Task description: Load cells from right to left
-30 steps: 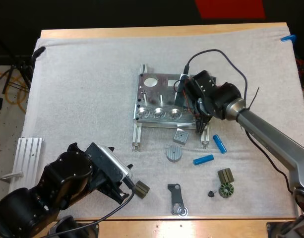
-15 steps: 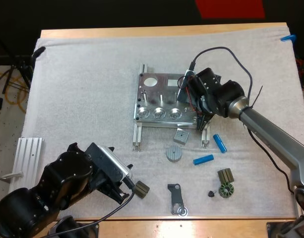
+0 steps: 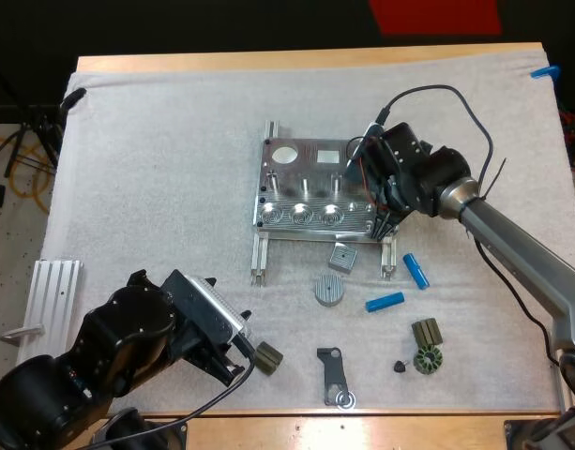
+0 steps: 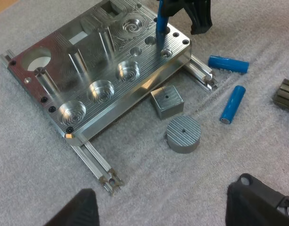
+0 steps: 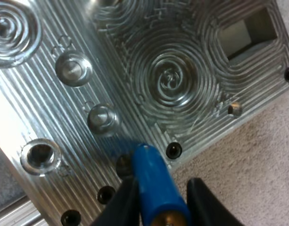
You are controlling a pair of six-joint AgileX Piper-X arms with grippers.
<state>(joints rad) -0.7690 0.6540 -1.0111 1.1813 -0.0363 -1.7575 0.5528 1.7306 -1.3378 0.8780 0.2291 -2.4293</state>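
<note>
The metal fixture [image 3: 306,192] lies mid-mat with three round pockets along its front. My right gripper [image 3: 379,217] is over its right end, shut on a blue cell [image 5: 151,179]. In the left wrist view that cell [image 4: 159,19] stands nearly upright, its lower end at a small hole near the fixture's right edge [image 4: 175,40]; how deep it sits I cannot tell. Two loose blue cells [image 3: 416,271] [image 3: 385,302] lie on the mat to the fixture's front right. My left gripper [image 3: 235,361] is open near the mat's front, beside a small dark part [image 3: 266,356].
A grey square block [image 3: 341,257] and a grey ribbed disc [image 3: 330,290] lie just in front of the fixture. Dark parts [image 3: 426,345] and a black bracket [image 3: 334,373] sit near the front edge. A white ribbed rail [image 3: 54,291] lies at the left.
My right gripper has shifted a little right with the blue cell still in it. My left arm has not moved.
</note>
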